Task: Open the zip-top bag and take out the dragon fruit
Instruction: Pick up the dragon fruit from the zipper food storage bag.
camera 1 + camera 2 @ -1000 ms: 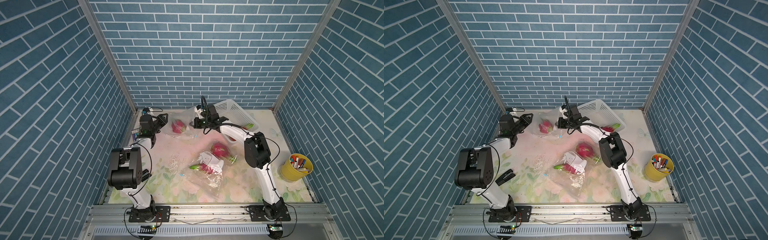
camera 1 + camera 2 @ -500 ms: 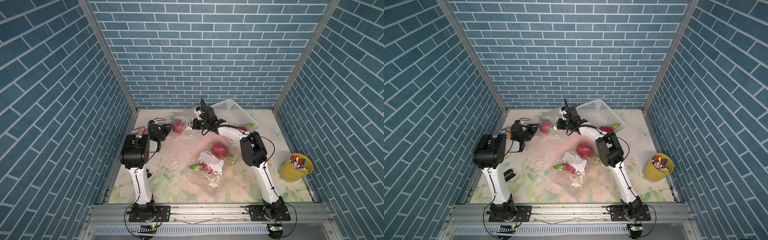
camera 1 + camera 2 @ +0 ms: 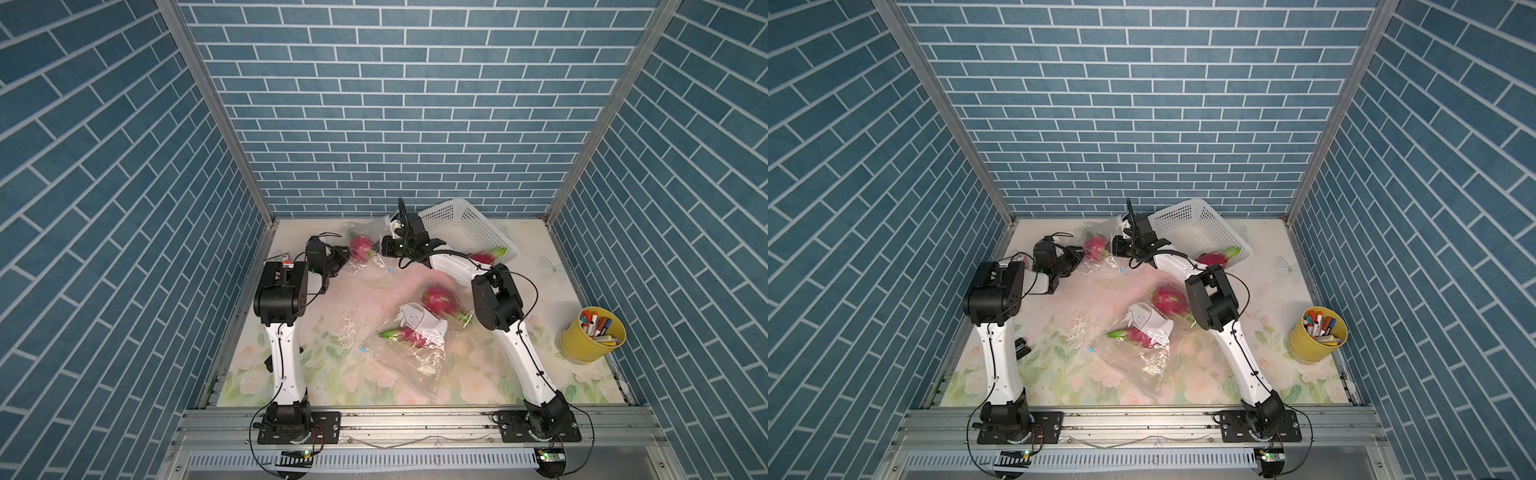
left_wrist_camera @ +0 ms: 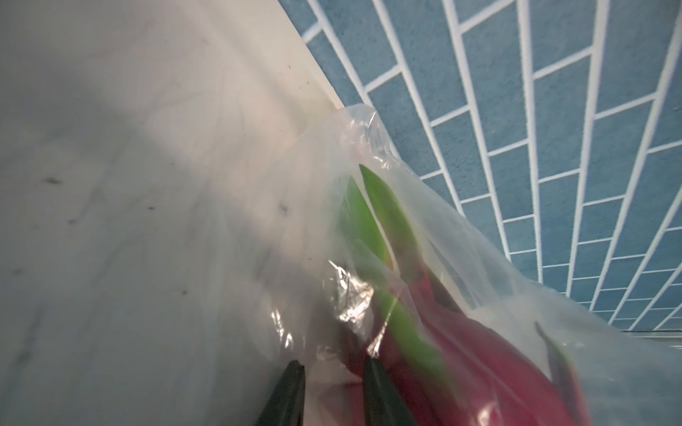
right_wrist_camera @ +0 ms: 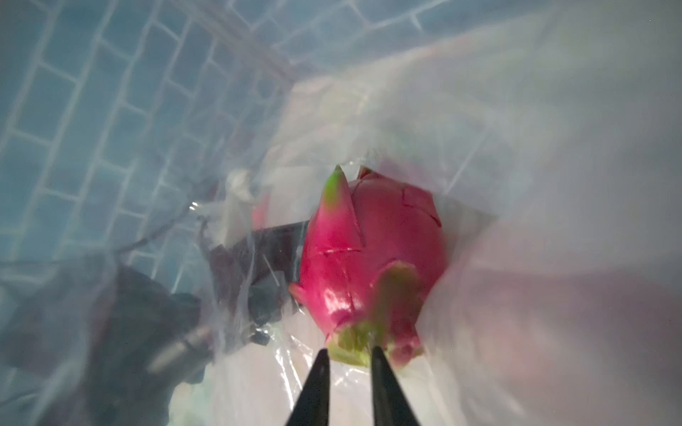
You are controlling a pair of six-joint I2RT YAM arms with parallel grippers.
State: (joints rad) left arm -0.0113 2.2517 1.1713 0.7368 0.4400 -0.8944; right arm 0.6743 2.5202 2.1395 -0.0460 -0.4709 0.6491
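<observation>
At the far back of the floral-printed counter (image 3: 353,386), the clear plastic zip-top bag (image 3: 365,227) lies between the two arms, with the pink, green-tipped dragon fruit (image 5: 369,258) inside it. The right hand (image 5: 348,354) is narrowly parted and holds nothing. Its tips are just short of the fruit's green base, seemingly inside the bag's mouth. The left hand (image 4: 334,372) is also narrowly parted, at the bag's crumpled edge; whether it pinches film cannot be told. The step in hand looks like reaching in for the fruit. Next, the right hand would need to widen enough to straddle it while the left steadies the plastic.
</observation>
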